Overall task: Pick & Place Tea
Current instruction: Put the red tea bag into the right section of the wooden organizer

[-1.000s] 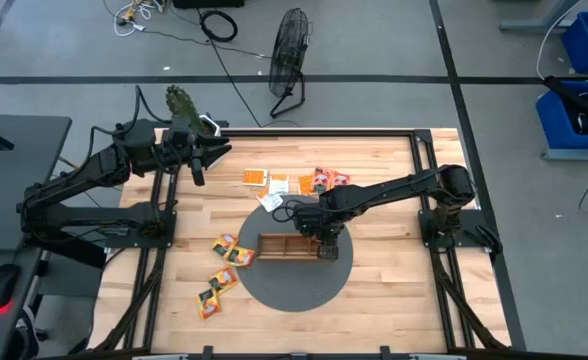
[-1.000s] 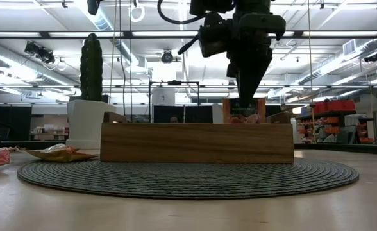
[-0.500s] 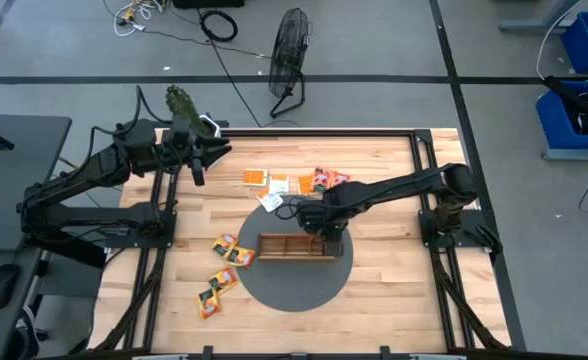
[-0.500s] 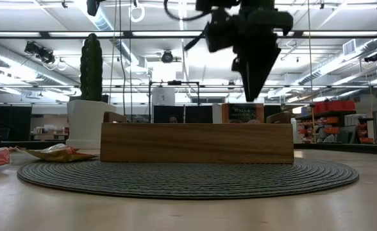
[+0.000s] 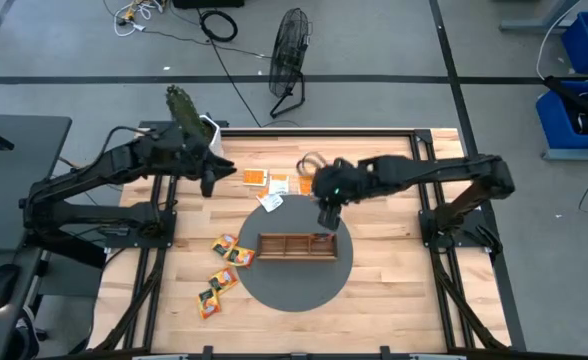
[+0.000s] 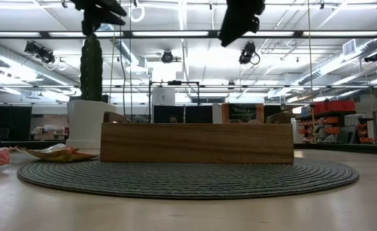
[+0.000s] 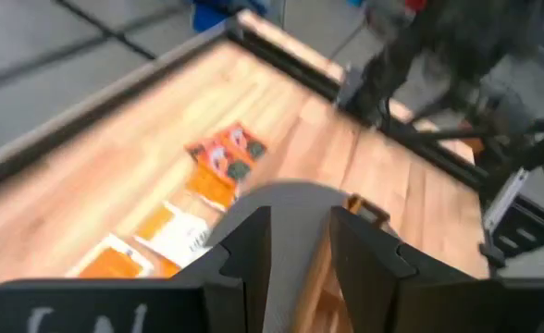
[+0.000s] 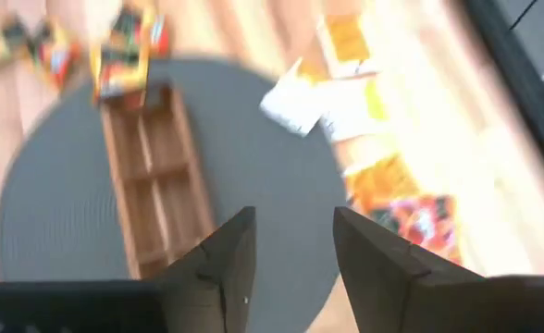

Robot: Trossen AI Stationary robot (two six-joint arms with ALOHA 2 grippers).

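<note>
High view: my right gripper point(image 5: 326, 214) hangs empty at frame centre between the wooden tray point(image 5: 296, 245) and the tea sachets point(image 5: 277, 184) just above, prob. lining up another pick; left gripper point(image 5: 214, 173) sits upper left beside them. Low view: tray wall hides its contents, can't tell what's inside. Wrist views: both sets of fingers apart w/ nothing between, though blurred.

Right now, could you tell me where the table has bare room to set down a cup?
The near right corner of the table is bare, between the mat and the right arm's base. The near edge below the mat is also free. It is crowded behind the tray, where sachets lie under the right gripper, and left of the mat, where more sachets lie.
</note>
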